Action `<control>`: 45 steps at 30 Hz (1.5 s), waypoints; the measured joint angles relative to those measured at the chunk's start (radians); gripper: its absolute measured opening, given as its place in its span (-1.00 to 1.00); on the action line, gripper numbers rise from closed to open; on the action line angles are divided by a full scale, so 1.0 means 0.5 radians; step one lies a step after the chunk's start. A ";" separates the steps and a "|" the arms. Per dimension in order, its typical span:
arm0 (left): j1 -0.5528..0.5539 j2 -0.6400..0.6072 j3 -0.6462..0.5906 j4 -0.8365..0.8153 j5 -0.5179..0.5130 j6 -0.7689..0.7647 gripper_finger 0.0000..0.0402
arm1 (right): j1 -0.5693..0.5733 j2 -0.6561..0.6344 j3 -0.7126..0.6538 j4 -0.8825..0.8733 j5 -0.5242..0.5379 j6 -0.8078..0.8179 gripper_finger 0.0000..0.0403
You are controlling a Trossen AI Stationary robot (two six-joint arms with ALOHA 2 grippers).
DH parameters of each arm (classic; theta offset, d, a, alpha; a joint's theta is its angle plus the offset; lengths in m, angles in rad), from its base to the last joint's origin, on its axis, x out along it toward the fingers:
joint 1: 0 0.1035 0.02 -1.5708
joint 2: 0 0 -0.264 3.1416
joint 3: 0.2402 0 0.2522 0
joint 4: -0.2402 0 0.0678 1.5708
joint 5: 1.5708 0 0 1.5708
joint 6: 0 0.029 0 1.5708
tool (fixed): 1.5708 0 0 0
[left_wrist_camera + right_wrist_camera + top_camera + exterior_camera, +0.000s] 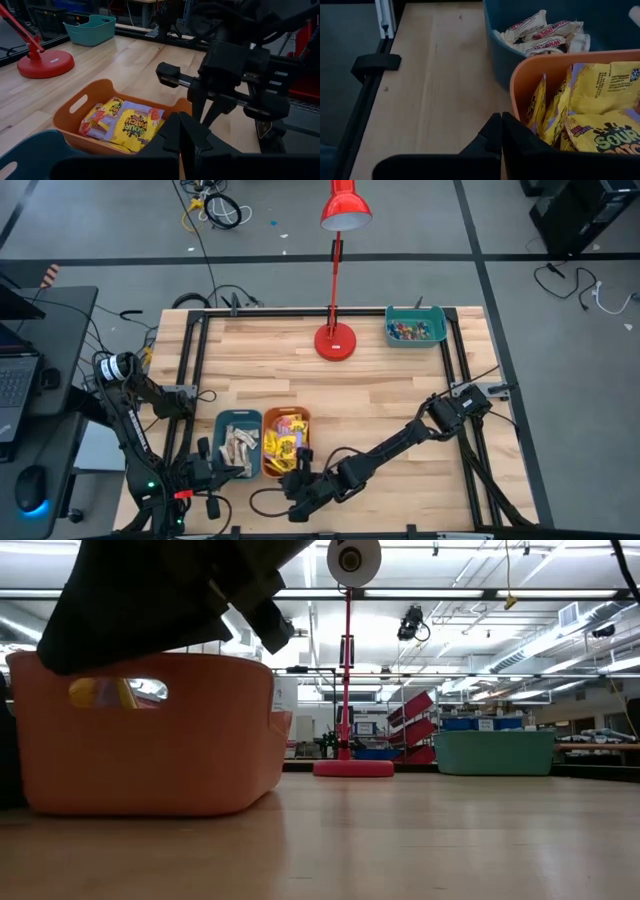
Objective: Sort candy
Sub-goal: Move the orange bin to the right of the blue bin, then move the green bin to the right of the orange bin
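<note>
Near the table's front edge stand an orange bin (266, 430) of yellow candy packets (132, 125) and, to its left, a teal bin (220, 442) of pale beige candy packets (540, 32). My right gripper (501, 125) is shut and empty. It is raised off the table at the orange bin's near side (297, 478). My left gripper (180, 135) is also shut and empty. It hangs over the teal bin's near corner (240, 472) and points toward the orange bin. Small coloured candy pieces (410, 331) lie in a second teal bin at the far right. My right gripper's shut fingertips (512, 131) stand right beside the orange bin's near wall (527, 85), slanting down from the table's near right. I cannot tell whether they touch it.
A red desk lamp stands on its round base (335, 341) at the far middle, and its head hangs over the far edge. The far teal bin (440, 337) sits at the far right corner. Black frame rails (190, 380) border the table. Bare wood (390, 395) lies between the bins.
</note>
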 joint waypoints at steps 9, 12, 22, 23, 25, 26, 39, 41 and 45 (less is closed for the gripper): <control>-0.001 0.000 0.000 0.000 0.000 0.000 -1.00 | -0.009 0.001 0.000 0.000 0.001 -0.045 -1.00; 0.000 0.000 0.000 0.000 0.000 0.000 -1.00 | -0.001 0.002 0.000 0.027 0.001 -0.097 -1.00; 0.000 0.000 0.000 -0.002 0.000 0.000 -1.00 | 0.091 -0.154 0.001 -0.184 -0.150 0.103 -1.00; 0.000 0.000 0.000 -0.003 0.000 0.000 -1.00 | 0.094 -0.189 0.000 -0.265 -0.149 0.144 -1.00; -0.001 0.000 0.000 -0.005 -0.001 0.000 -1.00 | 0.090 -0.275 0.000 -0.427 -0.146 0.221 -1.00; 0.000 0.000 0.000 -0.008 0.000 0.000 -1.00 | 0.085 -0.326 0.000 -0.518 -0.143 0.247 -1.00; 0.000 0.000 0.000 -0.008 -0.020 0.058 -1.00 | -0.217 -0.866 0.002 -1.862 0.180 0.263 -1.00; 0.000 0.000 0.000 -0.008 -0.021 0.058 -1.00 | -0.303 -0.932 0.002 -2.031 0.207 0.256 -1.00; 0.000 0.000 0.000 -0.008 -0.021 0.058 -1.00 | -0.493 -1.040 0.002 -2.270 0.220 0.193 -1.00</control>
